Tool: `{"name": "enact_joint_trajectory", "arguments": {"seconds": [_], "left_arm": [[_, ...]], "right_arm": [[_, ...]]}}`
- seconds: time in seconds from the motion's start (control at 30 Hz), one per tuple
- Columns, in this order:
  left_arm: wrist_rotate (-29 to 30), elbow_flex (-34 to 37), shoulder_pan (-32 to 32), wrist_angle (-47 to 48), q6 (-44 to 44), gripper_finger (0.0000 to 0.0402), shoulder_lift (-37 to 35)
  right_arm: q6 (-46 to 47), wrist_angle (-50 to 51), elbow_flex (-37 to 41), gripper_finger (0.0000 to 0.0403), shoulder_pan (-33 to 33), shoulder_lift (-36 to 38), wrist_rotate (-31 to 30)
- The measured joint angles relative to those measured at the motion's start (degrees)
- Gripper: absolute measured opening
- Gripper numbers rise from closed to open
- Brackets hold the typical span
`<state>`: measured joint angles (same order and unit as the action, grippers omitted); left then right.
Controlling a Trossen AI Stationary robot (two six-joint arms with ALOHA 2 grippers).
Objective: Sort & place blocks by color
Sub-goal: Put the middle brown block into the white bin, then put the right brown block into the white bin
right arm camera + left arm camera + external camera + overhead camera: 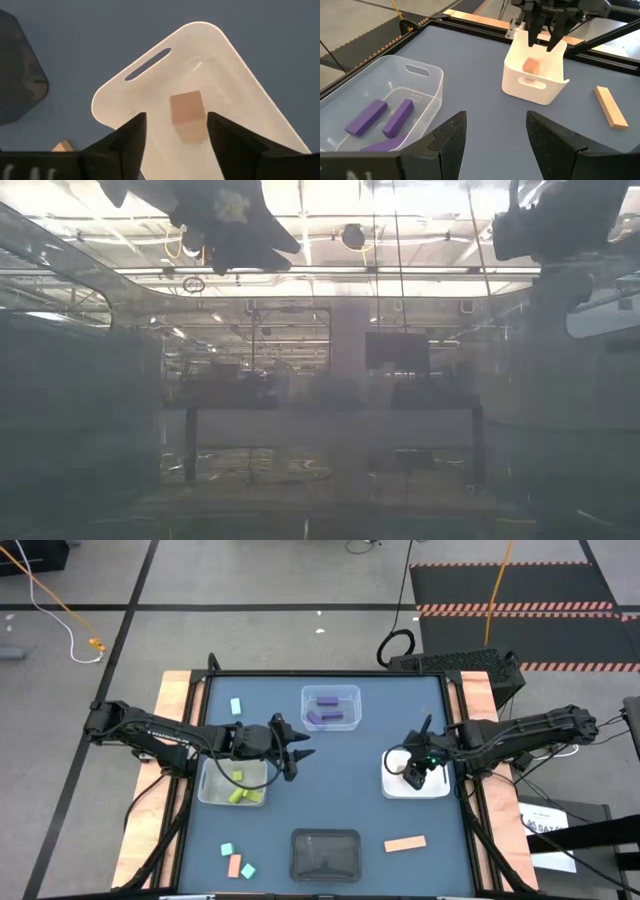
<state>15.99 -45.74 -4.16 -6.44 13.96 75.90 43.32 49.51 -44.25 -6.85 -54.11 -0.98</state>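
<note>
Right claw (175, 131) hangs spread over the white tray (436, 788) at frame right, salmon cube (187, 116) loose inside, looks just dropped. Left claw (495, 131) spread too, empty, mid-tabletop.

The clear plastic tray (331, 706) holding purple wooden bars (325, 719) sits near the tabletop's far edge. The translucent tray (232, 781) with yellow-green blocks (240, 795) lies toward the left edge and the white tray (416, 781) with a salmon cube (187, 115) toward the right. The black tray (324, 854) rests at the near edge, between a salmon wooden bar (405, 843) and three small blocks (237, 862).

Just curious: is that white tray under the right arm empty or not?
Not empty. A salmon-orange wooden cube lies in the white rectangular tray, below the open right gripper.
</note>
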Motion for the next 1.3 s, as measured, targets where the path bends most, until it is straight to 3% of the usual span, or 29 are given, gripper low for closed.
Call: {"name": "enact_joint_trajectory", "arguments": {"seconds": [0.23, 0.37, 0.73, 0.9, 1.3], "left_arm": [[0.0, 0.0, 0.0, 1.57, -0.03, 0.0207, 0.0], [0.0, 0.0, 0.0, 2.33, 0.79, 0.0207, 0.0], [0.0, 0.0, 0.0, 4.34, 1.24, 0.0207, 0.0], [0.0, 0.0, -0.01, 5.08, 1.62, 0.0207, 0.0], [-0.03, 0.0, -0.04, 8.07, 6.81, 0.0207, 0.0]], "right_arm": [[4.15, -11.41, 0.0, 0.023, -2.1, -0.31, 14.81], [5.56, -18.05, 0.0, 0.0223, -8.23, -2.24, 15.47], [9.08, -26.28, 0.0, 0.0219, -24.89, -15.07, 8.35], [0.39, -27.29, 0.0, 0.0219, -30.66, -20.43, -0.13], [-5.63, -32.49, 0.0, 0.0219, -39.78, -29.08, -6.88]]}}
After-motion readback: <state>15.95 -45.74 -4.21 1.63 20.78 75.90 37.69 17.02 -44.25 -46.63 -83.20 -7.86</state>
